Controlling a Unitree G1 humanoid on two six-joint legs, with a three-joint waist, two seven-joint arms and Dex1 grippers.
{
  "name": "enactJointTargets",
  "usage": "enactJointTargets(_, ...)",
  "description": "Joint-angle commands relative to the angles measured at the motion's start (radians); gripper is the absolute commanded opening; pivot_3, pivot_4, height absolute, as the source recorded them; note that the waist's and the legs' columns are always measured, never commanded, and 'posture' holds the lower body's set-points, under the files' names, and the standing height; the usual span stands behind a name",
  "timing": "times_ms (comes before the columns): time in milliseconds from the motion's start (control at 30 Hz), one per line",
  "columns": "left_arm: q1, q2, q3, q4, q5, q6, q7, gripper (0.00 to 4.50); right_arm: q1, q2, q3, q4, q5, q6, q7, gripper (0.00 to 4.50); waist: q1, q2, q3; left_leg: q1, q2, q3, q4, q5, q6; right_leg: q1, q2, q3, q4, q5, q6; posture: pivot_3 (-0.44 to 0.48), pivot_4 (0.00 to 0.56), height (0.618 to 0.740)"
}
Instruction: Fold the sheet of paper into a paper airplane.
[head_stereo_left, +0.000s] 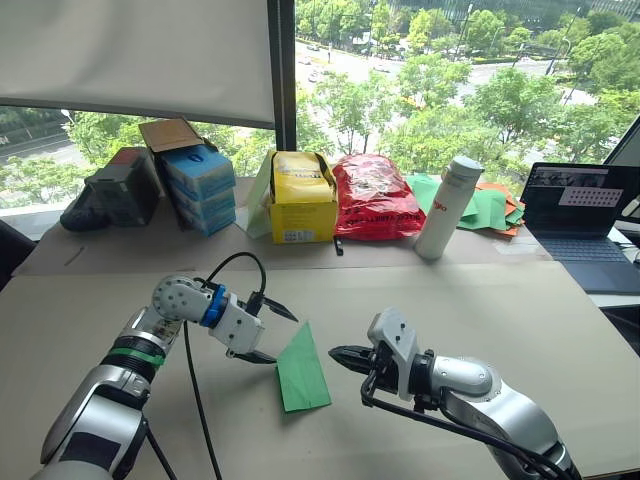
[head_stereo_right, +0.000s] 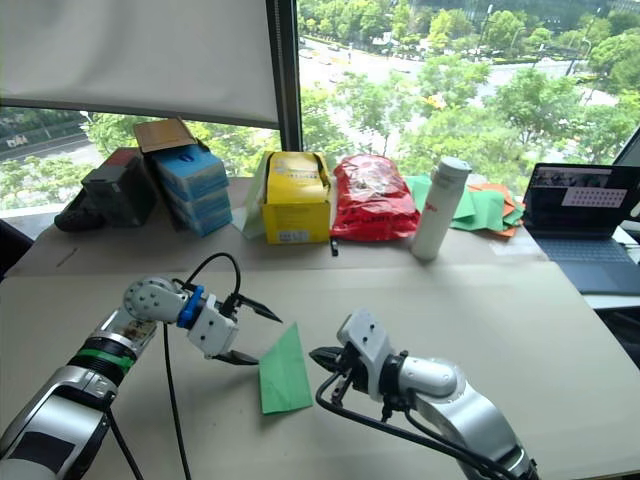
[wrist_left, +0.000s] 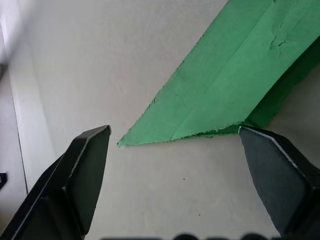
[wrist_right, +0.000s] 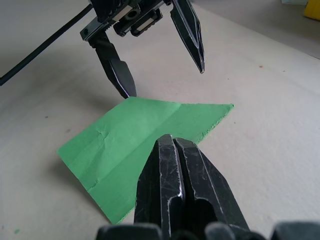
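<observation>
Left eye view: one sheet of paper (head_stereo_left: 301, 372) is seen, bright green, folded into a narrow wedge with its point at 12 o'clock and its wide end at 6 o'clock. It lies on the beige table (head_stereo_left: 480, 300), between the two grippers. One crease line is visible along its length, and the slanted edge near the point looks rough.

The left gripper (head_stereo_left: 268, 334) is placed at 9 o'clock of the wedge. Its two fingers are spread wide; the lower finger tip is touching or almost touching the left edge of the paper, the upper one is raised over the table. The right gripper (head_stereo_left: 345, 356) is placed at 3 o'clock of the wedge, just beside its right edge, with the two fingers pressed together and nothing between them.

Open table surface is found around the paper at 6 o'clock and at 12 o'clock. At the far edge one white bottle (head_stereo_left: 447, 207), one yellow box (head_stereo_left: 301, 198), one red bag (head_stereo_left: 374, 196) and one laptop (head_stereo_left: 583, 222) are standing, well apart from the paper.
</observation>
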Motion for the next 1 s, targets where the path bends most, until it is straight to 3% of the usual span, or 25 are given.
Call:
enactJointTargets(33,-0.029,-0.003,-0.011,0.006,-0.001,-0.042,-0.012,3.07,0.002,0.001,-0.010,-0.041,0.001,0.002,-0.014,0.00,0.000,0.000,0.000,0.000,0.000,0.000,0.000,0.000,0.000,0.000,0.000,0.000,0.000,0.000,0.000,0.000,0.150,0.740)
enactJointTargets(300,-0.021,-0.004,-0.037,0.029,0.034,-0.098,0.010,0.23,-0.001,0.010,-0.001,-0.036,-0.001,-0.002,-0.037,0.00,0.000,0.000,0.000,0.000,0.000,0.000,0.000,0.000,0.000,0.000,0.000,0.000,0.000,0.000,0.000,0.000,0.150,0.740)
enactJointTargets(333,-0.017,-0.003,-0.038,0.029,0.041,-0.103,0.017,0.07,-0.002,0.010,-0.001,-0.034,-0.002,-0.004,-0.038,0.00,0.000,0.000,0.000,0.000,0.000,0.000,0.000,0.000,0.000,0.000,0.000,0.000,0.000,0.000,0.000,0.000,0.150,0.740)
enactJointTargets(533,0.017,0.014,-0.026,-0.007,0.072,-0.077,0.078,0.07,-0.004,-0.004,-0.041,-0.017,-0.008,-0.014,-0.045,0.00,0.000,0.000,0.000,0.000,0.000,0.000,0.001,0.000,0.000,0.000,0.000,0.000,0.000,0.000,0.000,0.000,0.150,0.740)
enactJointTargets(633,0.064,0.034,0.015,-0.088,0.084,0.057,0.155,0.07,-0.019,-0.020,-0.120,0.003,-0.009,-0.029,-0.063,0.00,0.000,0.000,0.000,0.000,0.000,0.000,0.001,0.000,0.000,0.000,0.000,0.000,0.001,0.000,0.000,0.000,0.150,0.740)
enactJointTargets(700,0.124,0.050,0.069,-0.218,0.088,0.292,0.245,0.07,-0.027,-0.027,-0.159,0.013,-0.035,-0.058,-0.087,0.00,-0.001,0.000,0.000,0.000,0.000,0.000,0.001,0.000,0.000,0.000,0.000,0.001,0.001,0.001,0.001,0.000,0.150,0.740)
enactJointTargets(867,0.303,0.082,0.141,-0.661,0.049,0.904,0.326,0.07,-0.017,-0.039,-0.168,0.008,-0.098,-0.115,-0.110,0.00,-0.004,0.000,0.000,0.000,0.001,0.000,0.001,0.000,0.000,0.000,0.001,0.002,0.002,0.000,0.002,0.000,0.150,0.740)
enactJointTargets(1000,0.389,0.076,0.142,-0.893,0.052,1.220,0.377,0.07,-0.016,-0.038,-0.143,0.008,-0.120,-0.139,-0.095,0.00,-0.002,0.000,0.000,0.000,0.000,0.000,0.001,0.001,-0.002,0.000,0.001,0.003,0.002,0.000,0.002,0.000,0.150,0.740)
